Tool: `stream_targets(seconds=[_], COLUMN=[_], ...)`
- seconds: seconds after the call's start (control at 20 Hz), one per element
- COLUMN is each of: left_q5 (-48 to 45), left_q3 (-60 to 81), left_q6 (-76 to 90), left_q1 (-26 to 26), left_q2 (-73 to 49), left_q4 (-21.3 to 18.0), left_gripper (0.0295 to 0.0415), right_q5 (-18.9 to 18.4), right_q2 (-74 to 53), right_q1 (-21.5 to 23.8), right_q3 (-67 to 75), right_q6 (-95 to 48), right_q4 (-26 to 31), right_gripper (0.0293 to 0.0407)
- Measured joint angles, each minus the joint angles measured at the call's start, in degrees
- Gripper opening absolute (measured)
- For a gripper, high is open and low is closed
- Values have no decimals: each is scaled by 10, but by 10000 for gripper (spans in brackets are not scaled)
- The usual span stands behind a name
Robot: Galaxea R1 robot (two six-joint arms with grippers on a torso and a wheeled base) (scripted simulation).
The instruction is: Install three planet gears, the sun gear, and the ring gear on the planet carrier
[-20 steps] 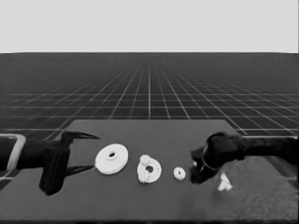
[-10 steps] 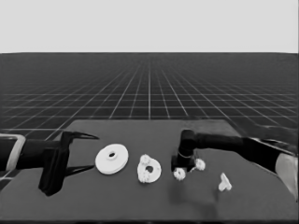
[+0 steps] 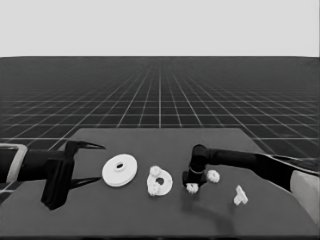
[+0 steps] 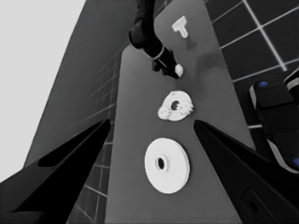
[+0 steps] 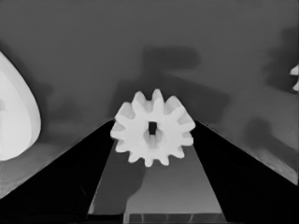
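My right gripper [image 3: 192, 184] reaches in from the right and points down at a small gear [image 3: 192, 188], just right of the smaller round part [image 3: 166, 184]. In the right wrist view the gear [image 5: 140, 126] fills the gap between the fingers and touches both, so the gripper [image 5: 154, 122] is shut on it, low at the table. Two gears [image 3: 156, 172] sit on the smaller round part [image 4: 174, 116]. Another gear [image 3: 213, 175] lies loose just right of the gripper. The larger round part [image 3: 112, 172] lies left of the smaller one.
My left gripper [image 3: 100, 163] waits open over the table's left end, beside the larger round part [image 4: 175, 168]. A thin white piece [image 3: 240, 195] lies near the front right. Dark machinery with blue lights [image 4: 275, 116] stands past the table's edge.
My right gripper swung left from near the thin white piece, uncovering the loose gear, then came down onto the gear beside the smaller round part. The left arm stayed still.
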Motion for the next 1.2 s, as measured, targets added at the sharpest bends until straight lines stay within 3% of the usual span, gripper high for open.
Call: stream_targets(seconds=[0.4,0.55,0.9,1.0,1.2], left_q5=[0,0,0,0,0], left_q3=[0,0,0,0,0], left_q6=[0,0,0,0,0], left_q1=[0,0,0,0,0], left_q2=[0,0,0,0,0], left_q4=[0,0,0,0,0], left_gripper=[385,385,385,385,385], right_q5=[0,-41,-47,-54,-53], right_q2=[0,-23,-25,95,158], right_q1=[0,93,120,125,127], right_q3=[0,72,78,-15,-82], right_q6=[0,37,41,70,63], right_q4=[0,86,112,116,118], right_gripper=[312,312,312,312,312])
